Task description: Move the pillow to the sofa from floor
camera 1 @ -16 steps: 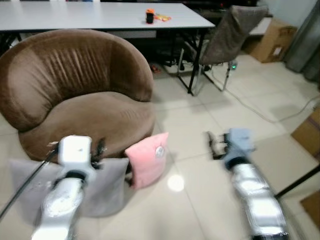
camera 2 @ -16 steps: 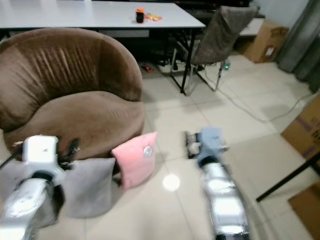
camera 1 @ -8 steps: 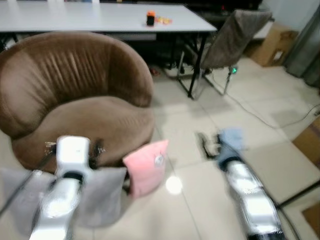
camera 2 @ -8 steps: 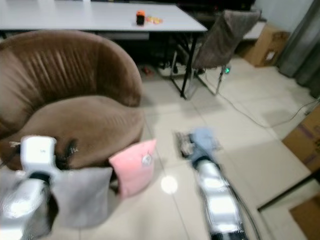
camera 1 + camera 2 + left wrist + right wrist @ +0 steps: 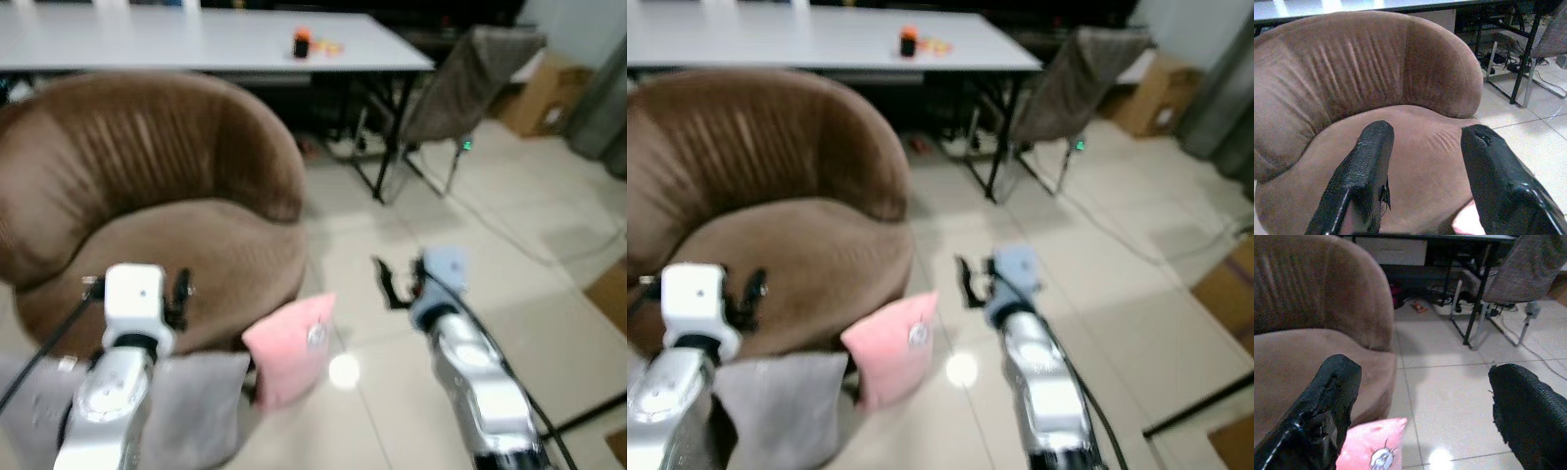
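A pink pillow leans upright on the tiled floor against the front of the round brown sofa. A grey pillow stands beside it on the left. My left gripper is raised over the sofa's front edge, above the grey pillow, with its fingers open and nothing between them. My right gripper hovers over the floor to the right of the pink pillow, open wide and empty.
Behind the sofa stands a long white table with a small orange and black object on it. A grey chair is at the back right. Cables run over the tiles, and cardboard boxes stand at the right.
The view has drifted and bent closer to the sofa. My right gripper has moved left and forward, nearer the pink pillow. The pillows lie as before.
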Motion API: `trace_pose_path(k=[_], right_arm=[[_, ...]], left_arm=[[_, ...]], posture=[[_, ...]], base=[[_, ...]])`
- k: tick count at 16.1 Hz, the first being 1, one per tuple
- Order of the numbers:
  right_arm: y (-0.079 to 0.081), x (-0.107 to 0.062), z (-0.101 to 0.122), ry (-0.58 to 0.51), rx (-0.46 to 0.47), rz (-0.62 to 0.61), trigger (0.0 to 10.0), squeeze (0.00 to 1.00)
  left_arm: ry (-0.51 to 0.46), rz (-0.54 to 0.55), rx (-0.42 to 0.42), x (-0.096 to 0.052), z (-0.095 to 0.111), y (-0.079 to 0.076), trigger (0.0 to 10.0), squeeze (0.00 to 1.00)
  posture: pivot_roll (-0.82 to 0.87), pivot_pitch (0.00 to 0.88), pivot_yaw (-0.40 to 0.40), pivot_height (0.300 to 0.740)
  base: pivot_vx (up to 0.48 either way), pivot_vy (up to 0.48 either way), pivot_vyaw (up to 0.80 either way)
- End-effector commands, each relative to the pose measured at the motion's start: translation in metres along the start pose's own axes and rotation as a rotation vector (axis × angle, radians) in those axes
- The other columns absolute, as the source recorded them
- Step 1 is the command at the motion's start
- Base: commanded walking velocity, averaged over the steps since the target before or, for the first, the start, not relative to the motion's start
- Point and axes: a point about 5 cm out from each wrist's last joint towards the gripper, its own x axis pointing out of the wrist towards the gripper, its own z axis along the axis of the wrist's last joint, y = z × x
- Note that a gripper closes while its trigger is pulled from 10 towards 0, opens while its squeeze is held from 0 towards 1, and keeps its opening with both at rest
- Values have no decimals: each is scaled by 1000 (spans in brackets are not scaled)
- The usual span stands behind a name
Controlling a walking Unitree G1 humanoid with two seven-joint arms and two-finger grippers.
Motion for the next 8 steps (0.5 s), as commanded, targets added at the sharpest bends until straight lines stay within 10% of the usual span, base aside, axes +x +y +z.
trace_pose_path(k=[1,8], right_arm=[[-15,-1,-1,4,-19,-52,10000,0],[-13,4,2,1,-46,-18,10000,0]], left_arm=[[-13,-30,-11,2,3,-8,10000,0],[-23,-28,38,1,2,0,10000,0]], posture=[[-39,0,-59,740],[-35,0,-55,740]], base=[[330,0,0],[87,0,107]])
